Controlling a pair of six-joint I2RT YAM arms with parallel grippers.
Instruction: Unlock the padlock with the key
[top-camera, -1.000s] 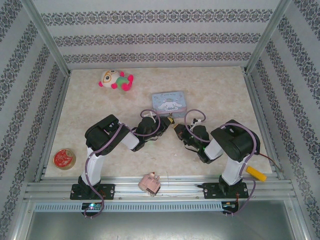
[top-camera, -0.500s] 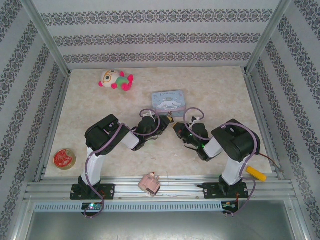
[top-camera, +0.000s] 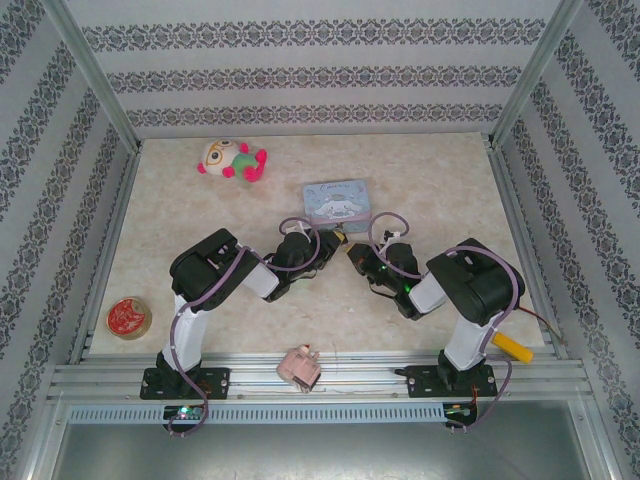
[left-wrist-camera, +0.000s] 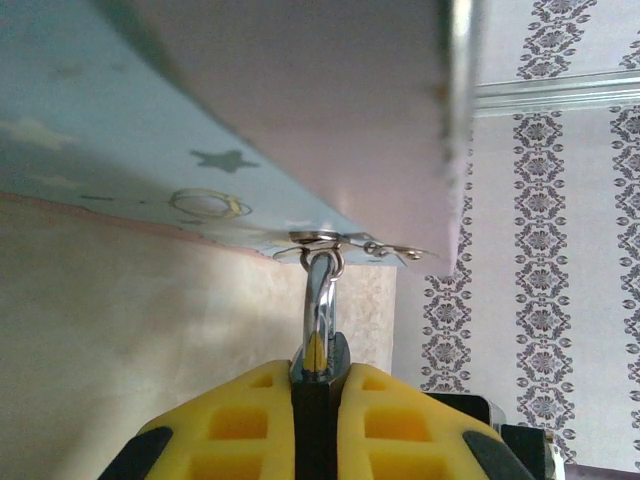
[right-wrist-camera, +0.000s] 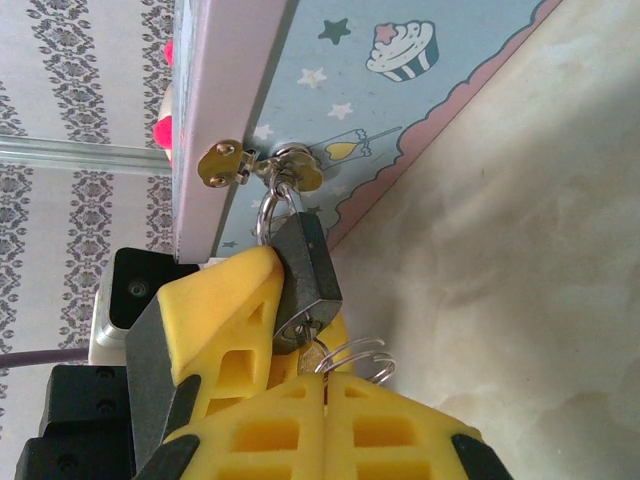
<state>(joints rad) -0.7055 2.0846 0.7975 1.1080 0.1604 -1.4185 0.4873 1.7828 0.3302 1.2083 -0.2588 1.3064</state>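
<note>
Right wrist view: padlock (right-wrist-camera: 305, 270) hanging from clasp (right-wrist-camera: 285, 165) of the tin (right-wrist-camera: 430, 130), body clamped by left gripper (left-wrist-camera: 320, 372); right gripper (right-wrist-camera: 325, 385) pressed together, pinching key (right-wrist-camera: 317, 338) just below that clasp. Twist about key's axis, without tugging away from tin; hold padlock body steady.

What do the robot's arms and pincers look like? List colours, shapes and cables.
The left arm and right arm have black housings, white links and looping lilac cables. The left pincer and right pincer each have two yellow fingers with moulded hollow cells, edged in dark grey.
</note>
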